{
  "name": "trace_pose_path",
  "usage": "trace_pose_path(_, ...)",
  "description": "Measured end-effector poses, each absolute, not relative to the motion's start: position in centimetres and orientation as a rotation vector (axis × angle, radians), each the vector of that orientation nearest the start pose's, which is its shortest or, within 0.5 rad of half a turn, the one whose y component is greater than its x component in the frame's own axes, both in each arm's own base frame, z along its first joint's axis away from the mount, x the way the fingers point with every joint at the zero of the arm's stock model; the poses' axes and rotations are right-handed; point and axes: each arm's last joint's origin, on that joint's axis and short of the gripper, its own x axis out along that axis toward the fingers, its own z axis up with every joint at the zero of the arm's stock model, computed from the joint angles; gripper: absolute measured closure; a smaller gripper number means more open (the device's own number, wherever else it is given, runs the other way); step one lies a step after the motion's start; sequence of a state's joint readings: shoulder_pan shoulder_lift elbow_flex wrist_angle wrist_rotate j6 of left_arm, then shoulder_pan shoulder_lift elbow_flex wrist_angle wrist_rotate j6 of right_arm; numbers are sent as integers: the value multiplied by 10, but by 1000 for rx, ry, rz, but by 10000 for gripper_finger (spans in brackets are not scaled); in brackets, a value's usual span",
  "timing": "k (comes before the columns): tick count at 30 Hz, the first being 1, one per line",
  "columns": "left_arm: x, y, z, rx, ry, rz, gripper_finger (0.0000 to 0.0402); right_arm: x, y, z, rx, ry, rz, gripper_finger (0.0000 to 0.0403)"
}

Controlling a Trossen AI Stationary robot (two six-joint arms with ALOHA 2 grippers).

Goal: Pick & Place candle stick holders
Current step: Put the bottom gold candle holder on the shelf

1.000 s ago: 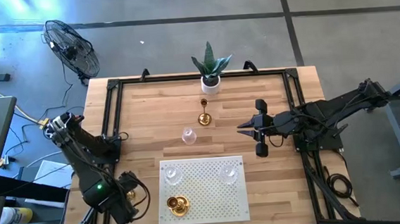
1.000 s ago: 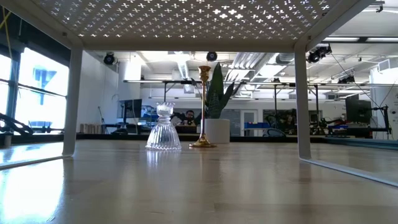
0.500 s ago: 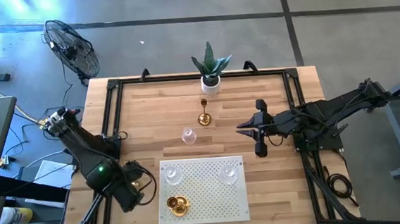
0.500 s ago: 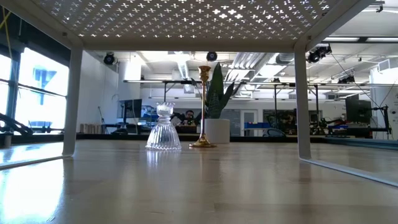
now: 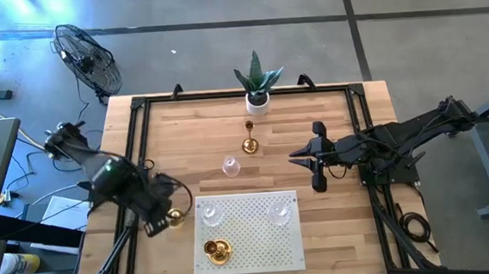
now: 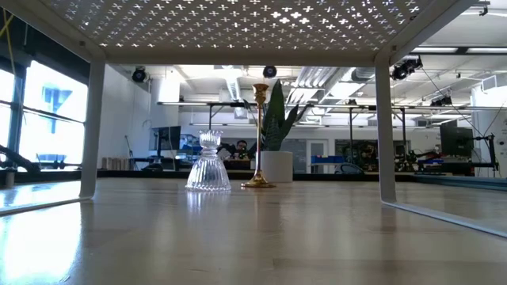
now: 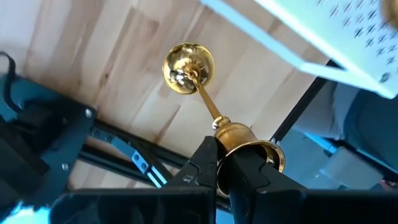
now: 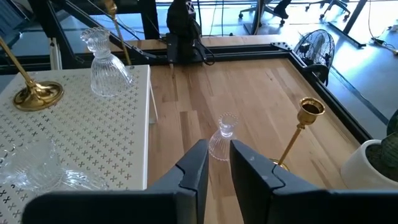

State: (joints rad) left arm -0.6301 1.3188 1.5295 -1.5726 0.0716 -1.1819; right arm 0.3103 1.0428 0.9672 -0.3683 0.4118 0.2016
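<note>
My left gripper (image 5: 162,220) hangs over the table's left side, just left of the white perforated mat (image 5: 251,259), shut on a gold candle stick holder (image 7: 205,102). My right gripper (image 5: 296,159) waits at mid-table right, its fingers (image 8: 194,167) a narrow gap apart with nothing between them. On the mat stand two glass holders (image 5: 209,214) (image 5: 279,210) and a gold one (image 5: 217,251). On the bare wood stand a glass holder (image 5: 230,166) and a tall gold holder (image 5: 249,141), each on its base. My left gripper has the gold holder by its cup end (image 7: 239,135), at the top of the stem, pinched between the two fingers. The fingers come from above, pointing steeply down. The holder hangs below them, its round base (image 7: 188,67) lowest and clear of the table.
A white pot with a green plant (image 5: 257,89) stands at the far edge. The mat is a raised stand on legs (image 6: 385,134). A black frame (image 5: 133,153) runs along the table's sides. Bare wood lies between the mat and the far holders.
My left gripper has risen and swung from the near left corner toward the far edge, alongside the mat's left side, turning as it went. The gold holder, partly in view beside the gripper before, now shows more clearly.
</note>
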Motion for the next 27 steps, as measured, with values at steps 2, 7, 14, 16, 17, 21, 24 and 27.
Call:
trace_pose_path(2,158,-112,380,-587,1413,244,396,214,56,332,41,403,-141,345)
trace_pose_path(7,151,-91,390,-577,1322,234,396,214,56,332,41,403,-141,347)
trace_pose_path(14,139,-64,399,-471,1174,250,396,213,57,331,40,417,-127,347)
trace_pose_path(16,134,-56,399,-467,1149,275,396,213,57,331,44,421,-107,348)
trace_pose_path(17,132,-53,398,-457,1138,281,396,213,58,331,47,423,-94,348)
trace_pose_path(21,128,-40,398,-373,1075,342,396,213,58,331,53,426,-66,346)
trace_pose_path(24,128,-31,400,-310,1022,420,396,214,57,332,56,420,-67,346)
trace_pose_path(27,130,-21,402,-243,968,519,396,215,55,332,51,417,-75,347)
